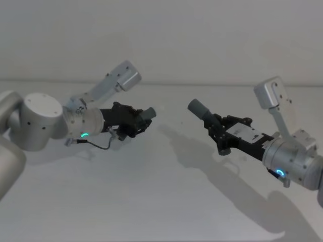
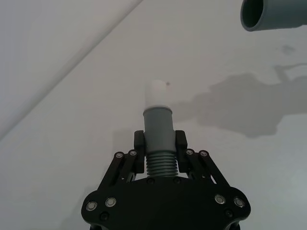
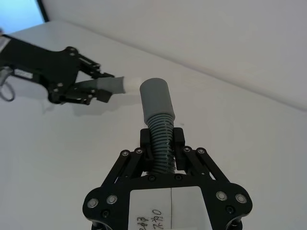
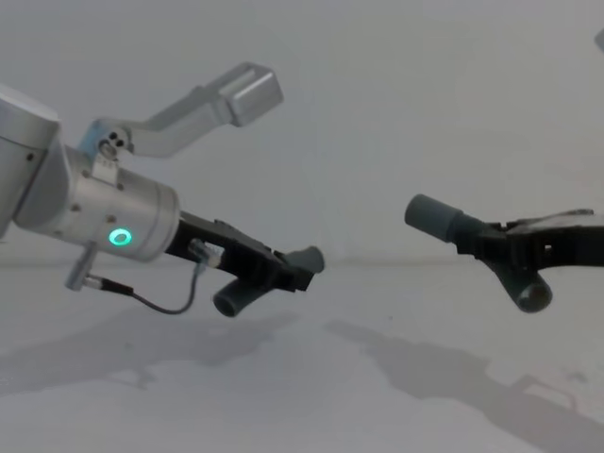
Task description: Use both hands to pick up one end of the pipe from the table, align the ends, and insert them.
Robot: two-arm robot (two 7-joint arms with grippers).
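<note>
Both pipe pieces are held in the air above the white table (image 1: 151, 201). My left gripper (image 1: 137, 123) is shut on the ribbed body of one piece (image 2: 159, 165). Its grey cuff (image 2: 158, 125) with the white tip (image 2: 157, 93) points toward the right arm. My right gripper (image 1: 216, 131) is shut on the other piece's ribbed body (image 3: 162, 139), and the plain grey cuff (image 3: 156, 98) sticks out toward the left arm. A gap separates the two ends, and the right cuff (image 1: 198, 108) sits slightly higher. From the chest view, the left gripper (image 4: 283, 274) and right gripper (image 4: 491, 247) face each other.
Below both arms the table surface carries only their shadows (image 1: 202, 166). A pale wall (image 1: 202, 35) rises behind the table's far edge. A thin black cable (image 1: 101, 145) loops under the left wrist.
</note>
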